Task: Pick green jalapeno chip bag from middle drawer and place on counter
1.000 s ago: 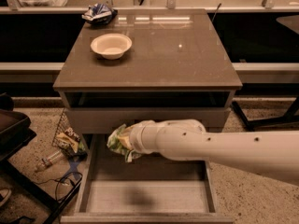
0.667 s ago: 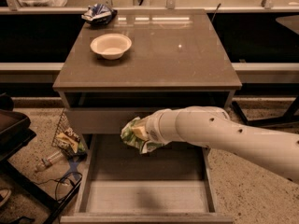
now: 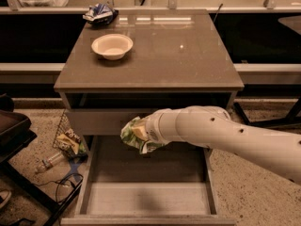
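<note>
Above the wide grey open middle drawer tray (image 3: 90, 182) we see the small shiny green-and-white foil jalapeno chip bag (image 3: 127, 133) hanging crumpled, clamped in the white arm's two-finger gripper (image 3: 140, 133), and we judge it light, soft, slippery and crushable, best held gently by a bunched fold.

The scene is dim, with a warm brownish cast. Light comes from above: pale streaks of glare lie on the glossy desk (image 3: 188, 65) near its far edge, and the white arm (image 3: 211, 128) is the brightest surface. The gripper (image 3: 139, 134), over the back of the middle drawer (image 3: 141, 197), clasps the green jalapeno chip bag (image 3: 129, 130), whose foil catches small highlights. A faint shadow blotch lies on the drawer floor. The recess under the desk top is nearly black.
</note>
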You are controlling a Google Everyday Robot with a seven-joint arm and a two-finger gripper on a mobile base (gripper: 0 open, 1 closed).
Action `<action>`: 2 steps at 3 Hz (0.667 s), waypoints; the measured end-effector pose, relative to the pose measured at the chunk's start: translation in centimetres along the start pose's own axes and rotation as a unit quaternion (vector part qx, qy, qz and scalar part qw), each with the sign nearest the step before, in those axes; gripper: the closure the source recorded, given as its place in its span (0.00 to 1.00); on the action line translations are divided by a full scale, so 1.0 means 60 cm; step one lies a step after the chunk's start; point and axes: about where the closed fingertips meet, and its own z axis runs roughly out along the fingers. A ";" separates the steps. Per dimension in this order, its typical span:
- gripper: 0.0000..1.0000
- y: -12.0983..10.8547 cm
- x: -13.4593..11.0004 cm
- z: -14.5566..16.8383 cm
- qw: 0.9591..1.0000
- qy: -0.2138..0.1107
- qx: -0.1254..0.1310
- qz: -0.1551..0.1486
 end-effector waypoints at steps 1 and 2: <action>1.00 -0.025 -0.053 -0.064 1.000 -0.013 0.026 -0.006; 1.00 -0.071 -0.127 -0.160 0.998 -0.019 0.062 -0.011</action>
